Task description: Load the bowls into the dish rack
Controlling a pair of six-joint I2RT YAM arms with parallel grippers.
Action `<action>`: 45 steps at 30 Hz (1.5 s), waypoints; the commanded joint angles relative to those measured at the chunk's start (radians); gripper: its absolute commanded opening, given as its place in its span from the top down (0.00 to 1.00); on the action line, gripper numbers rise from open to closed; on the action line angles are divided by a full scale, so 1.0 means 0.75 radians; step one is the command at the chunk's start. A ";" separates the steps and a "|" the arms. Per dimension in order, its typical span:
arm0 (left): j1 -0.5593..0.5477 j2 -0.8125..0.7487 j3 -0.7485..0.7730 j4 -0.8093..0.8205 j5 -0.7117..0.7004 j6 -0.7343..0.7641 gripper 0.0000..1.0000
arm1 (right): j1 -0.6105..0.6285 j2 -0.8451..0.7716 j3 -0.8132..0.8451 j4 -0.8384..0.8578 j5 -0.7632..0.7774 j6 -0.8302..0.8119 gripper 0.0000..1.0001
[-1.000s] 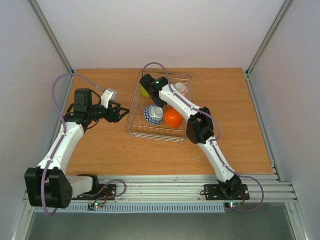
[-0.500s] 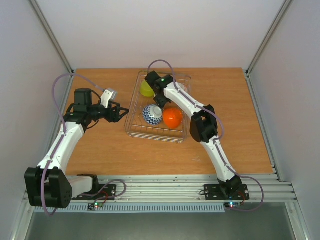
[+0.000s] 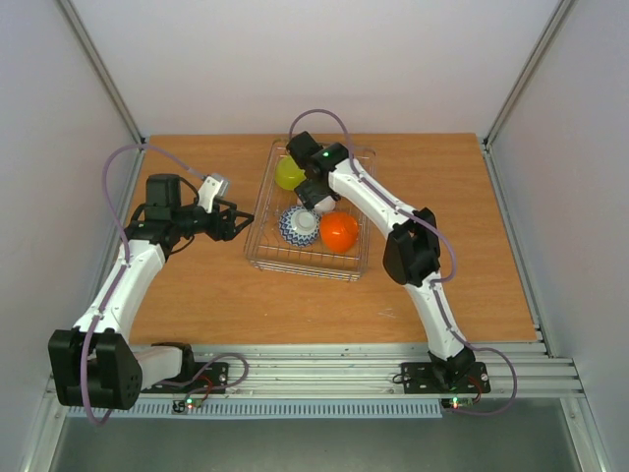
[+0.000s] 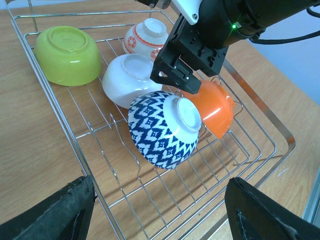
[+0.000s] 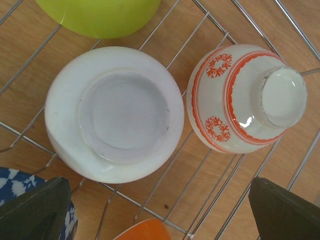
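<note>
Left gripper (image 3: 236, 223): beside the rack's left side, above the table (image 3: 197, 295), fingers spread wide, holding nothing.
Dish rack (image 3: 305, 271): on the table, five bowls inside.
Near bowls: blue-and-white bowl (image 4: 162, 127) on its side; orange bowl (image 4: 217, 107) just beside it.
Right gripper (image 3: 314, 194): over the upturned white bowl (image 5: 115, 112), fingers wide apart, empty.
Far bowls: lime green bowl (image 4: 67, 54) upside down; red-and-white bowl (image 5: 240, 105) tilted.
</note>
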 commanded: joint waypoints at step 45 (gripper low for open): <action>0.027 -0.026 -0.006 0.096 -0.225 -0.032 0.27 | -0.053 -1.790 -1.701 0.396 -0.173 0.586 0.03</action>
